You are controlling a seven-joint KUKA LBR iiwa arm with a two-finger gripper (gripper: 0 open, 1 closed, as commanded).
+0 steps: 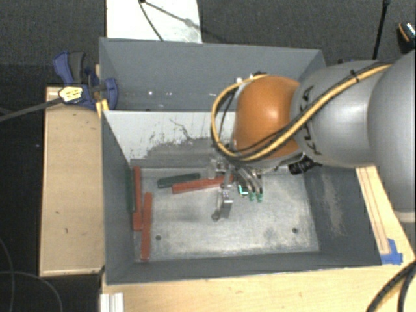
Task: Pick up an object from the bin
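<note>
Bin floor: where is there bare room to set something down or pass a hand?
Free: the floor between the claw and the right wall, and the front strip below the claw. Crowded: red sticks along the left wall, and a dark stick and a lone red stick just left of the claw.

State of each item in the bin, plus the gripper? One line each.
gripper: low over the bin floor, at the middle red stick's right end.
middle red stick: lying flat, not lifted.
dark stick: lying flat, close alongside it.
left red sticks: lying flat along the bin's left side.
</note>
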